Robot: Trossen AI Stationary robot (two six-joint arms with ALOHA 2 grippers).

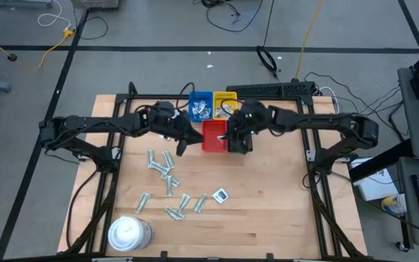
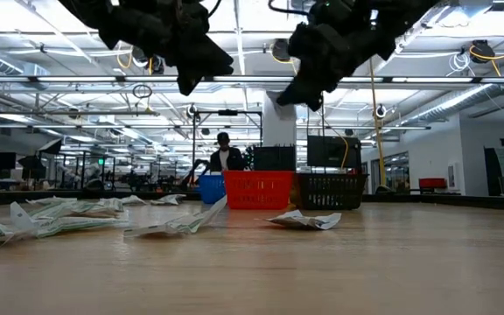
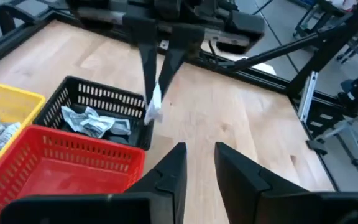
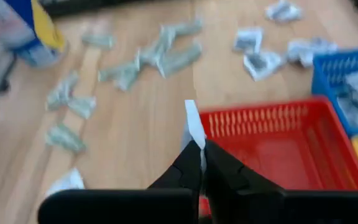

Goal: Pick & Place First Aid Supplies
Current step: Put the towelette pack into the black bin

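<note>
Many packets lie loose on the wooden table: pale grey-green strips [image 1: 167, 175] and a white square [image 1: 220, 194]. My right gripper [image 1: 238, 140] hangs high over the red tray, next to the black tray, and is shut on one white packet [image 4: 191, 121]. The black tray holds a few crumpled packets [image 3: 95, 121]. The blue tray [image 1: 200, 105] and yellow tray [image 1: 225, 103] hold packets too. My left gripper [image 3: 201, 158] is open and empty, raised just left of the red tray [image 1: 182, 145]. My right gripper pinches the white packet between its two fingertips [image 3: 160, 68], pointing down from above. It holds the packet by one end [image 4: 196, 142]. The packet is lifted clear and hangs below the fingers [image 3: 153, 107], over the red tray.
A big round white tub [image 1: 128, 233] stands at the table's near left corner. The four trays sit together at the far middle of the table. Bare wood [image 1: 268, 211] lies toward the near right. A person [image 2: 224, 153] is in the room beyond.
</note>
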